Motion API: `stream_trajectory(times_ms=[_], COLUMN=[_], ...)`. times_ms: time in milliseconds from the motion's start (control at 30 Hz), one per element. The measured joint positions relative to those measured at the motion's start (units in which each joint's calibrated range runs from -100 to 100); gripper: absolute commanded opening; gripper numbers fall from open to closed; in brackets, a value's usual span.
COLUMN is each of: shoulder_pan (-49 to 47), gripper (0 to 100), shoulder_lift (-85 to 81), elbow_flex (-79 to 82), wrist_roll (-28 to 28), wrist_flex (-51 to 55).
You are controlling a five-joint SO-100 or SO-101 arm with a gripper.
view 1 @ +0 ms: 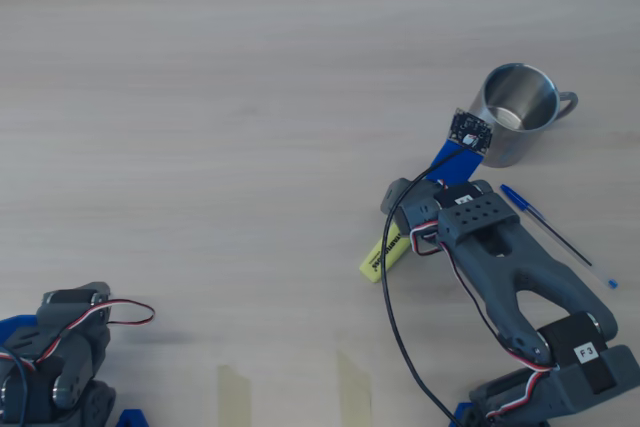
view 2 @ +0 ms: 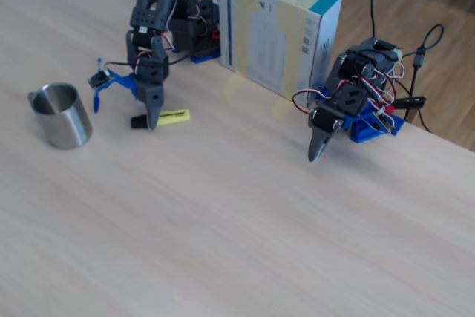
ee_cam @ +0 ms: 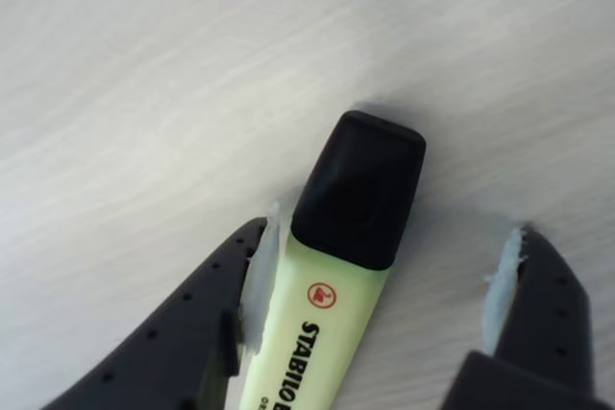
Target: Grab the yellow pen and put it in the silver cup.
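Observation:
The yellow pen [ee_cam: 332, 314], a chunky highlighter with a black cap [ee_cam: 360, 189], lies flat on the wooden table. My gripper [ee_cam: 389, 237] is open and down at table level, straddling the pen near its capped end. The left pad [ee_cam: 261, 280] touches the barrel; the right pad [ee_cam: 500, 285] stands well clear of it. In the overhead view the yellow pen [view 1: 383, 255] sticks out from under my gripper [view 1: 402, 215], with the silver cup [view 1: 508, 147] upright beyond it to the upper right. The fixed view shows the cup [view 2: 63, 125] left of the pen [view 2: 171, 117].
A thin blue pen [view 1: 555, 232] lies just right of my arm in the overhead view. A second arm [view 2: 326, 135] rests at the right of the fixed view, and a tall box [view 2: 278, 31] stands at the back. Tape strips [view 1: 235, 392] mark the table's near edge.

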Motion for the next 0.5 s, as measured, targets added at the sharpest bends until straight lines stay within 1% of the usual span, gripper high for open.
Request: stream_trajectory(times_ms=[500], shoulder_pan=[0.00], gripper=[34], shoulder_lift=[0.58], elbow_flex=[1.53], wrist_roll=[0.00], wrist_flex=[-0.67])
